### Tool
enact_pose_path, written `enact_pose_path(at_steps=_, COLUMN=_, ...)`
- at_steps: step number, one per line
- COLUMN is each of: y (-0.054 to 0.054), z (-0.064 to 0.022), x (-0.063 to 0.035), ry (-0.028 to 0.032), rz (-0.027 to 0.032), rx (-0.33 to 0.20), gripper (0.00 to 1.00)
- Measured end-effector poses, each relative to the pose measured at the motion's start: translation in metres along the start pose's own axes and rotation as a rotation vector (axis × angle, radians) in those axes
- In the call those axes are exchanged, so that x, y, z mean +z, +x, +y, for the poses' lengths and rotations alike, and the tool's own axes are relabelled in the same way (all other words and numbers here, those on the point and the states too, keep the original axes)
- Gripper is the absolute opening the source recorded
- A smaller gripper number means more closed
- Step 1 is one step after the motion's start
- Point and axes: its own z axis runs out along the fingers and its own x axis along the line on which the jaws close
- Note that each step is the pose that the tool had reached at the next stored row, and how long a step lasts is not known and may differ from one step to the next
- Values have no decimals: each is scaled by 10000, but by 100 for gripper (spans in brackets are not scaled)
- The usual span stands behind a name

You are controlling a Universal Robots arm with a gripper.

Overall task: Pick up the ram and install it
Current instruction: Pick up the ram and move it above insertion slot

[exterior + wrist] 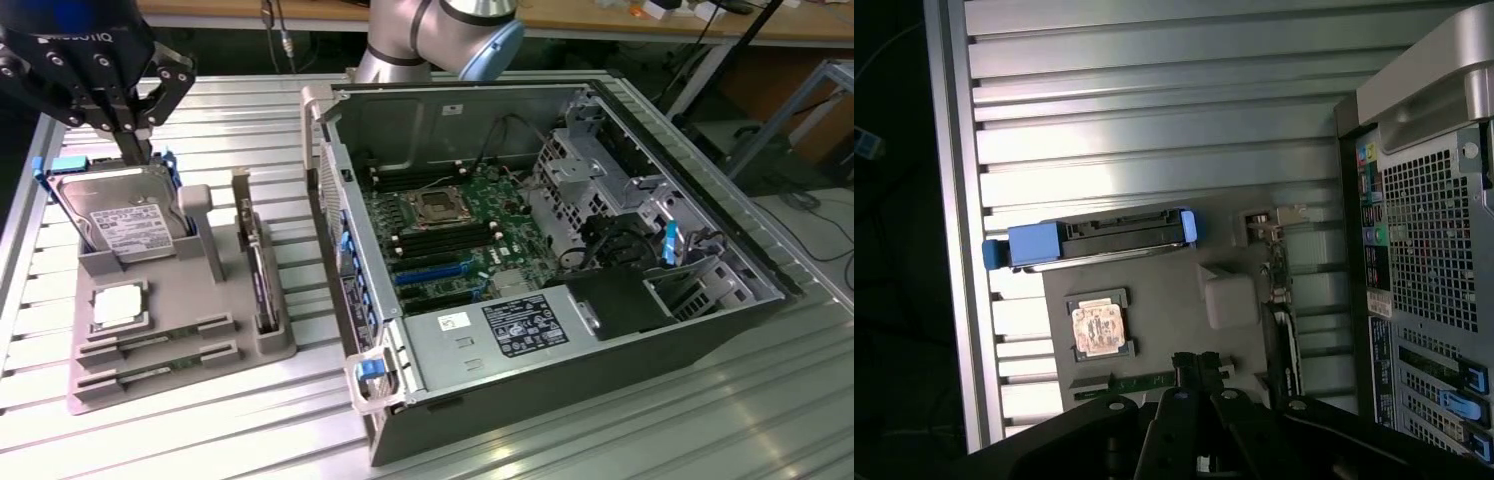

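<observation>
Two thin green ram sticks lie flat in gray holder (1164, 290); claw (1200, 360) pressed together, w/o load

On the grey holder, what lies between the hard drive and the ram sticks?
A processor chip lies between the hard drive and the ram sticks, clear in the exterior view.

This is a robotics lab or electronics workshop. A silver-and-blue jointed robot arm (441, 35) stands at a ribbed aluminium-profile counter (601, 420). The counter carries an open grey metal computer tower (441, 110) and a grey moulded parts fixture (200, 300). Long wooden workbenches (587, 28) with cables run behind.
</observation>
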Motion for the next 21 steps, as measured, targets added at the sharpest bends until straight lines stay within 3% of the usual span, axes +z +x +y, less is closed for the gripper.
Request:
enact_pose_path(at_steps=7, y=0, z=0, x=0, ry=0, rz=-1, rx=0, gripper=11)
enact_pose_path(at_steps=10, y=1, z=-1, x=22, ry=-33, rz=57, rx=-1304, gripper=11)
enact_pose_path(at_steps=13, y=2, z=-2, x=43, ry=-50, rz=85, rx=-1957, gripper=11)
enact_pose_path(at_steps=21, y=8, z=-13, x=298, ry=-126, rz=274, rx=-5068, gripper=11)
